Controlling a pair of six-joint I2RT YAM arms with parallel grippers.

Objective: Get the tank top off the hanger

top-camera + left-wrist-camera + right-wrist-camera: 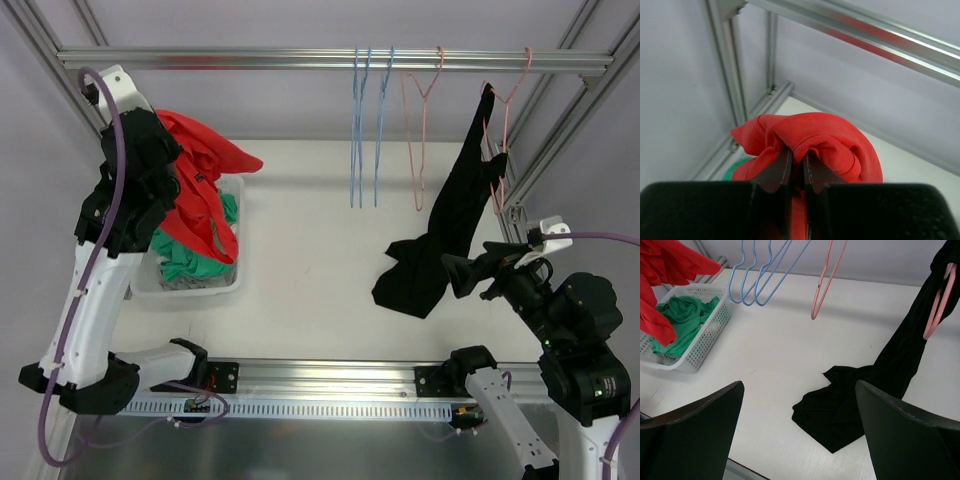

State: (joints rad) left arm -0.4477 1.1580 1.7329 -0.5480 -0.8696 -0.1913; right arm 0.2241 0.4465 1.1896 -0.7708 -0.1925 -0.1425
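A black tank top (450,215) hangs by one strap from a pink hanger (497,130) at the right end of the rail, and its lower part lies crumpled on the white table. It also shows in the right wrist view (900,360) with its hanger (937,310). My right gripper (460,272) is open and empty, just right of the crumpled part and above it (799,385). My left gripper (797,157) is shut on a red garment (820,135), held high above the basket (205,175).
A white basket (190,288) with green clothes (185,262) sits at the left under the red garment. Three blue hangers (368,120) and an empty pink hanger (420,130) hang from the metal rail (300,60). Frame posts stand at both sides.
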